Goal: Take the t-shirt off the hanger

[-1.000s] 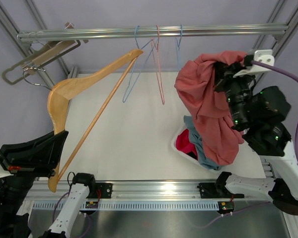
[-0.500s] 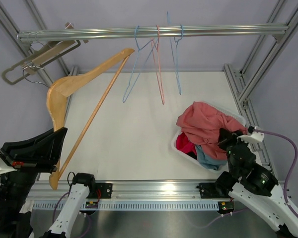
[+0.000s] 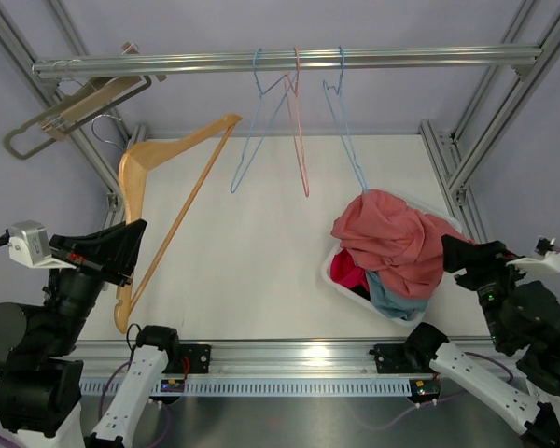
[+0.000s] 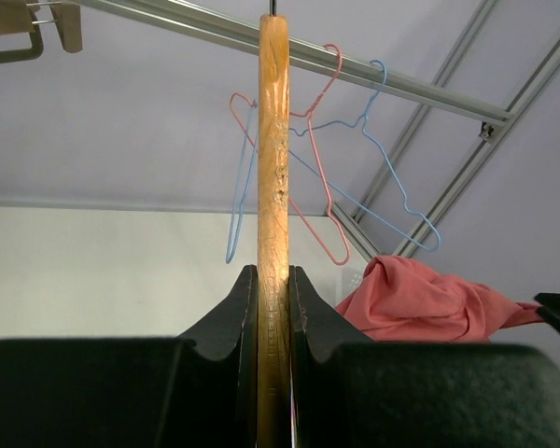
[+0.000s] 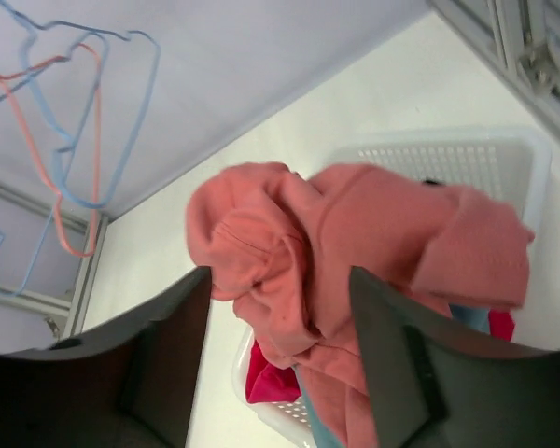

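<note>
The salmon-pink t-shirt [image 3: 392, 243] lies crumpled on top of other clothes in the white basket [image 3: 331, 271], off the hanger. The bare wooden hanger [image 3: 173, 201] leans across the left of the table, and my left gripper [image 3: 126, 254] is shut on one of its shoulder arms. In the left wrist view the hanger's shoulder arm rises straight up from between the closed fingers [image 4: 243, 308]. My right gripper [image 3: 467, 254] sits just right of the basket, open. In the right wrist view the t-shirt [image 5: 355, 252] shows beyond my right gripper [image 5: 278, 280], untouched by either finger.
A metal rail [image 3: 280, 61] crosses the back with blue and pink wire hangers [image 3: 299, 131] on it. Another wooden clip hanger [image 3: 75, 107] hangs at the far left. The basket also holds red [image 3: 347, 271] and blue [image 3: 392, 303] clothes. Frame posts [image 3: 485, 140] stand at right.
My right gripper came down from near the rail with the t-shirt, opened and let it go into the basket. My left arm shifted the wooden hanger slightly right.
</note>
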{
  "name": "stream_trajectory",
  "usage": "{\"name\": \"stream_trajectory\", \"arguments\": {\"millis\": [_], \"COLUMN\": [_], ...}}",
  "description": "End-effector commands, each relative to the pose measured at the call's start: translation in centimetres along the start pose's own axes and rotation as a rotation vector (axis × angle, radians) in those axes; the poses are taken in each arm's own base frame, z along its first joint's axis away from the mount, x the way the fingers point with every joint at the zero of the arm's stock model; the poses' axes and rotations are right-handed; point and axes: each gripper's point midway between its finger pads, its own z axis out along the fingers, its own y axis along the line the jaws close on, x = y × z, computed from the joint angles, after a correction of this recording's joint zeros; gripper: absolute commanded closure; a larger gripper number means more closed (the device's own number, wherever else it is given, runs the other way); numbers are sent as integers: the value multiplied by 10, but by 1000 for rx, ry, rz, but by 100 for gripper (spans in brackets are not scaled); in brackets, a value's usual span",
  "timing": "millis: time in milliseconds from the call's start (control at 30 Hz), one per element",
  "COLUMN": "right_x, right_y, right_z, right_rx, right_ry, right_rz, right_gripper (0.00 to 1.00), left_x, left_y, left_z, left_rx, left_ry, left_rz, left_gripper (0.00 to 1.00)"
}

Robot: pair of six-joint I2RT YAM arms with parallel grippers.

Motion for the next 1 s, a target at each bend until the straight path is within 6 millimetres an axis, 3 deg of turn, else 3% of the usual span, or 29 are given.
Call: {"name": "stream_trajectory", "arguments": {"millis": [0, 33, 67, 133, 167, 233, 300, 433, 467, 500, 533, 567, 600, 633, 700, 733, 833, 900, 933, 967], "right_x": [-29, -30, -31, -20, -7, 4, 34, 91, 108, 130, 143, 170, 184, 215, 229, 247, 237, 216, 196, 183], "right_y": [20, 30, 47, 64, 71, 80, 86, 67, 41, 38, 24, 1, -5, -30, -28, -47, -56, -58, -47, -40], "right_z": [-13, -13, -6, 6, 21, 39, 60, 95, 112, 115, 120, 123, 123, 115, 111, 103, 95, 89, 85, 84], "right_rx": [-79, -111, -118, -129, -94, -83, -72, 15, 81, 59, 96, 130, 151, 194, 151, 189, 196, 189, 149, 128], "right_ry": [6, 25, 55, 118, 163, 165, 213, 320, 341, 411, 429, 451, 462, 513, 502, 522, 458, 388, 345, 317], "right_rz": [-100, -144, -191, -294, -353, -400, -438, -372, -328, -230, -173, -132, -46, -19, 110, 123, 149, 124, 127, 122], "right_gripper": [40, 52, 77, 90, 100, 100, 100, 100, 100, 100, 100, 100, 100, 100, 100, 100, 100, 95, 89, 68], "left_x": [-26, -25, -25, -24, -25, -23, -22, -22, -22, -22, -22, -23, -23, -23, -23, -23, -21, -18, -17, -14], "left_y": [-4, -4, -4, -1, -1, 0, 2, 4, 5, 6, 9, 10, 11, 12, 13, 14, 15, 18, 21, 24], "left_z": [-4, -4, -5, -4, -5, -6, -7, -3, -2, -1, 2, 2, 4, 6, 7, 8, 13, 22, 27, 35], "left_rx": [5, 4, 2, -6, -8, -13, -18, -24, -30, -35, -44, -51, -56, -59, -65, -66, -65, -72, -78, -87], "left_ry": [-111, -109, -112, -110, -114, -112, -116, -107, -106, -106, -102, -103, -102, -98, -97, -94, -80, -56, -46, -25], "left_rz": [51, 52, 55, 58, 60, 65, 70, 80, 82, 88, 89, 91, 95, 94, 98, 97, 93, 92, 89, 84], "left_gripper": [100, 100, 100, 100, 100, 100, 100, 100, 100, 100, 100, 100, 100, 100, 100, 100, 100, 100, 100, 100]}}
